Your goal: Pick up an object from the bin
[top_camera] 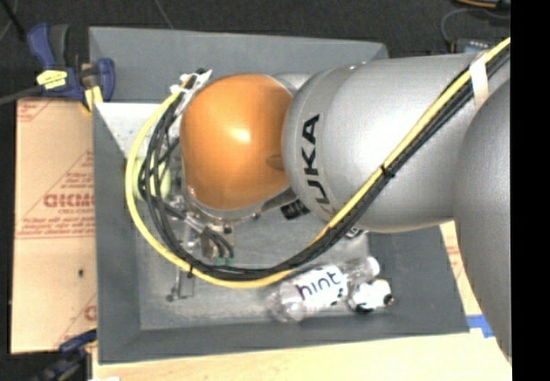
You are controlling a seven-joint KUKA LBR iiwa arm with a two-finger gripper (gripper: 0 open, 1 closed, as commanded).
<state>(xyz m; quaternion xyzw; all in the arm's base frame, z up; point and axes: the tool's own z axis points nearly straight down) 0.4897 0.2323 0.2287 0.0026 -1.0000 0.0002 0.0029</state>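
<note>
**Over the bin's point(116, 267) left half, gripper point(182, 286) hanging low**

Toward the bin's lower-left corner, the gripper is hanging close to the grey floor, under the orange wrist cover point(228, 143) and looping cables point(136, 199). Whether it is standing wide or narrow cannot be told. A clear plastic bottle point(314, 291) lettered "hint" is lying along the lower edge, apart from the gripper. A small black-and-white thing point(372, 296) is lying against its right end.

Moderately bright light from above: a broad, soft highlight on the orange cover point(232, 143) and a paler sheen along the silver arm point(387, 147). Beneath both, soft shadow darkens the bin point(258, 243) floor — the surroundings lie dim.
</note>
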